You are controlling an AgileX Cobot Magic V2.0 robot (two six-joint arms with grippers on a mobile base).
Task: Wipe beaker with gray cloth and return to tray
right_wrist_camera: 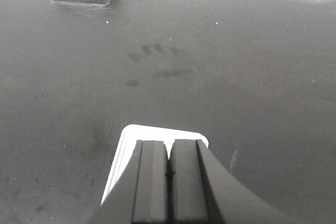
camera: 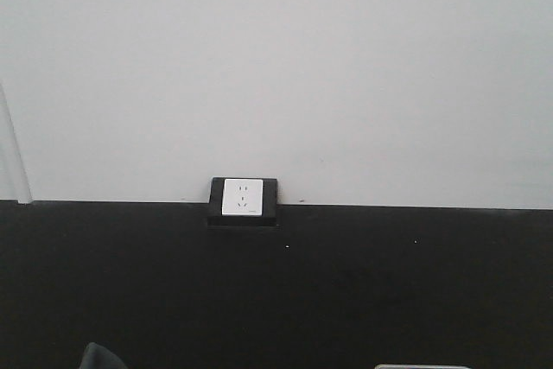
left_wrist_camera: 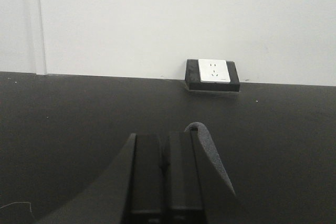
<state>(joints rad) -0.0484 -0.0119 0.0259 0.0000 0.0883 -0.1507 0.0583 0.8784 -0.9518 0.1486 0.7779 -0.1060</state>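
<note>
Left gripper [left_wrist_camera: 167, 167]: fingers pressed together, empty, gray cloth [left_wrist_camera: 210, 153] just beside on black table [left_wrist_camera: 79, 114] | Right gripper [right_wrist_camera: 169, 174]: fingers pressed together, empty, above tray [right_wrist_camera: 126, 145] corner.

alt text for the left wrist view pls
The left hand, fingers pressed together, hangs over a black tabletop with a fold of the gray cloth showing just past its right finger. A white wall socket in a black frame sits at the table's far edge, against a white wall.
</note>
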